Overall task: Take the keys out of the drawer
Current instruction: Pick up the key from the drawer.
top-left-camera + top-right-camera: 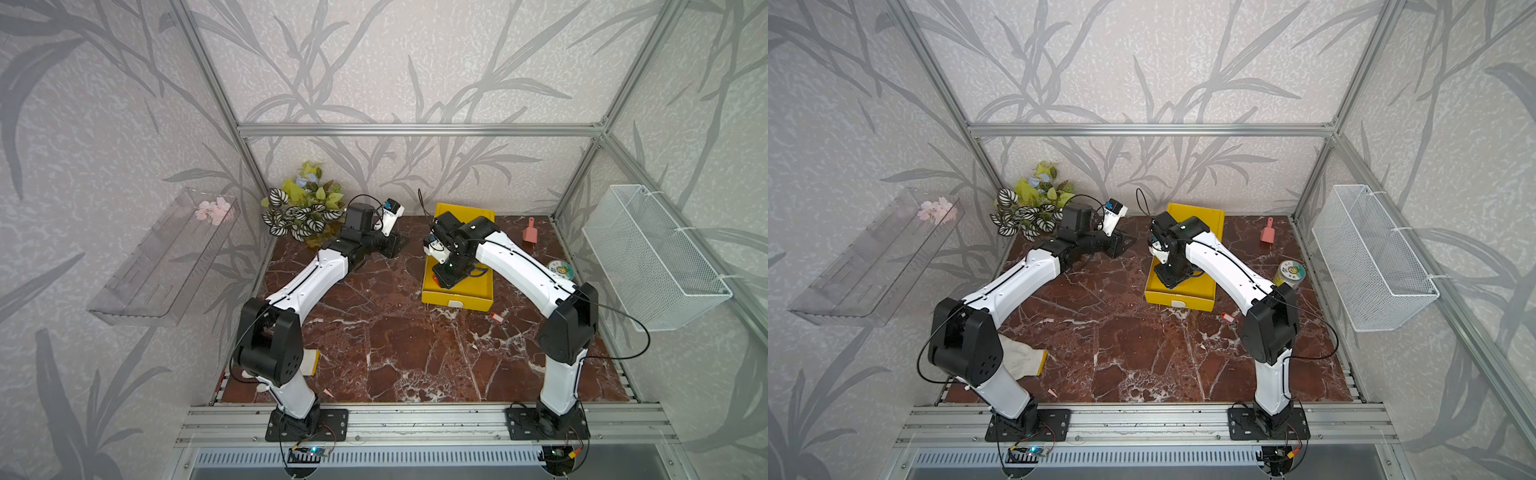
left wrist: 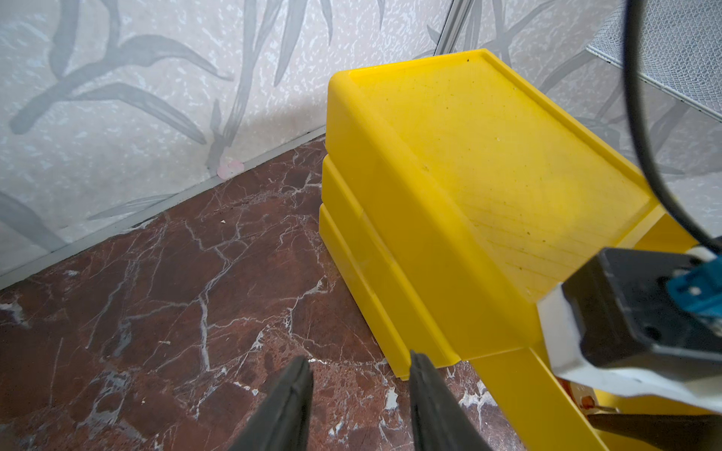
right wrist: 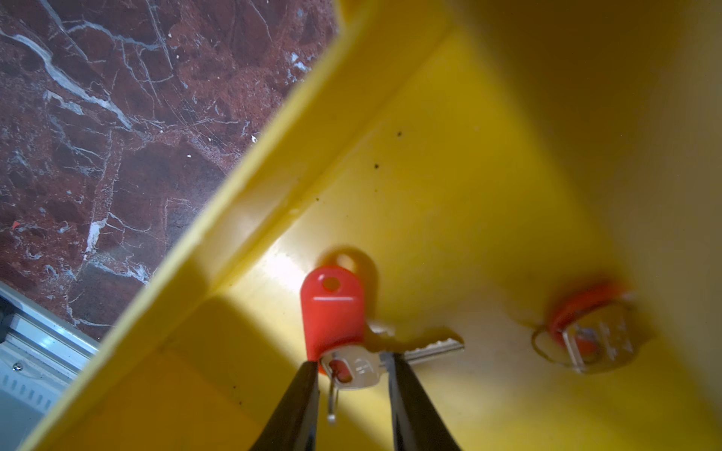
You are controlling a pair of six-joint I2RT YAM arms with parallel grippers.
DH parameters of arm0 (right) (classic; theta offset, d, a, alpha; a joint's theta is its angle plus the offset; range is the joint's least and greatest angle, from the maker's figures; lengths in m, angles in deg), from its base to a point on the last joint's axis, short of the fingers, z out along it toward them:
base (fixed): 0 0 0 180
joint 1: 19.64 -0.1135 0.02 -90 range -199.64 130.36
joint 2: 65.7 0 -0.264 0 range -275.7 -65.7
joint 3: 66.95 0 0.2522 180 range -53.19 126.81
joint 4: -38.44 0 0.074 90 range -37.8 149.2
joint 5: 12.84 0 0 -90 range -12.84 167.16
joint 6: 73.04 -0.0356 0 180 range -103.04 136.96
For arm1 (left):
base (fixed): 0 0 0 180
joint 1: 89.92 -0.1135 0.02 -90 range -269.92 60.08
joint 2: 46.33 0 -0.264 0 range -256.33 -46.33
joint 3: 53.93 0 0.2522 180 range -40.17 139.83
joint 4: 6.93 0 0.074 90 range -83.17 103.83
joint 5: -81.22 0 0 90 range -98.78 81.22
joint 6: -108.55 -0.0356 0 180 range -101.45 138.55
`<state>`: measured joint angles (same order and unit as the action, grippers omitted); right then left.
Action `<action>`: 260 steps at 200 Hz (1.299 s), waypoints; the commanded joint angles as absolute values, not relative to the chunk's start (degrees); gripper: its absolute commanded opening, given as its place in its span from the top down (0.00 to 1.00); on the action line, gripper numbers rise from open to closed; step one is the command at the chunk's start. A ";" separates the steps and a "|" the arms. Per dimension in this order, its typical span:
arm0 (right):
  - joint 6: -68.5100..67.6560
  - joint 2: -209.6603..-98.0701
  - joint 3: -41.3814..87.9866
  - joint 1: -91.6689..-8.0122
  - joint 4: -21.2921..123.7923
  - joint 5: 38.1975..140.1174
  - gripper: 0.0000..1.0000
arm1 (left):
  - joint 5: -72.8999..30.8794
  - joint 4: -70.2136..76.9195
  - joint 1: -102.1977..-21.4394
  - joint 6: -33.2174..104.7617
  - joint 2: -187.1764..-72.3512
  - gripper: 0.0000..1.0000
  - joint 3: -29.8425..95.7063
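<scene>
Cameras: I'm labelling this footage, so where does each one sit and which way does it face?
Top views: high behind the robot, looking down toward the back wall; left arm and right arm show, around the open drawer.
Left wrist: on the left arm, facing the yellow cabinet side-on; the open left claw shows.
Right wrist: on the right arm, looking down into the drawer; the right claw is closing around a red-tagged key.
Shared: both top views and the right wrist view show the drawer.

No writing can be read anywhere

The silvery metal key (image 3: 361,371) beside its red plastic tag (image 3: 332,308) bears a stamped mark, too blurred to read. The printed green-and-yellow lid of the round metal tin (image 1: 1290,273) is too small to make out.
</scene>
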<state>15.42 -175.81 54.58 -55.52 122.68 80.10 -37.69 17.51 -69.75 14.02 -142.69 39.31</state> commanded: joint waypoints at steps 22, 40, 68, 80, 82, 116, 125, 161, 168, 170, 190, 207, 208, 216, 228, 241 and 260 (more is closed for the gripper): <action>15.02 -175.75 52.88 -55.37 123.39 78.59 0.72 | -38.58 18.70 -69.97 13.05 -143.47 0.57 41.40; 15.06 -175.48 52.77 -55.33 123.39 78.18 0.75 | -38.67 18.70 -69.97 13.10 -143.51 0.57 41.37; 14.62 -174.92 52.76 -55.32 123.39 76.84 0.84 | -38.58 18.70 -69.97 13.10 -143.31 0.57 41.20; 14.50 -174.86 53.05 -55.33 123.48 76.38 0.85 | -38.58 18.62 -69.97 13.10 -143.23 0.57 41.09; 14.48 -174.82 53.11 -55.32 123.55 76.31 0.85 | -38.55 18.66 -69.97 13.15 -143.24 0.57 41.05; 14.34 -174.58 54.25 -55.33 124.25 75.32 0.94 | -38.49 18.28 -69.97 13.19 -143.23 0.57 41.03; 14.43 -174.58 54.47 -55.32 124.40 75.16 0.96 | -38.47 18.18 -69.97 13.19 -143.32 0.57 41.03; 14.91 -174.15 54.78 -55.37 124.36 75.07 0.99 | -38.50 17.78 -69.97 13.35 -143.30 0.57 41.08; 14.98 -173.92 54.87 -55.35 124.29 75.05 1.00 | -38.57 17.73 -69.97 13.36 -143.28 0.57 41.09; 14.97 -173.86 54.88 -55.33 124.23 75.05 1.00 | -38.53 17.67 -69.97 13.37 -143.28 0.57 41.05; 15.17 -173.04 54.99 -55.37 123.62 75.38 1.00 | -38.58 17.43 -69.97 13.45 -143.35 0.57 41.17; 15.37 -172.02 54.66 -55.34 122.75 76.09 1.00 | -38.59 17.15 -69.97 13.45 -143.27 0.57 41.26; 15.37 -171.95 54.57 -55.33 122.67 76.14 1.00 | -38.63 17.14 -69.97 13.45 -143.27 0.57 41.28; 15.44 -171.42 54.36 -55.38 122.22 76.60 1.00 | -38.67 17.04 -69.97 13.45 -143.28 0.57 41.25; 15.53 -170.83 53.89 -55.35 121.65 76.98 1.00 | -38.57 16.89 -69.97 13.45 -143.15 0.57 41.36; 15.59 -170.17 53.34 -55.32 121.20 77.29 1.00 | -38.53 16.70 -70.00 13.45 -143.02 0.57 41.38; 15.99 -169.60 53.03 -55.36 120.80 78.75 1.00 | -38.40 16.59 -69.97 13.28 -142.77 0.57 41.33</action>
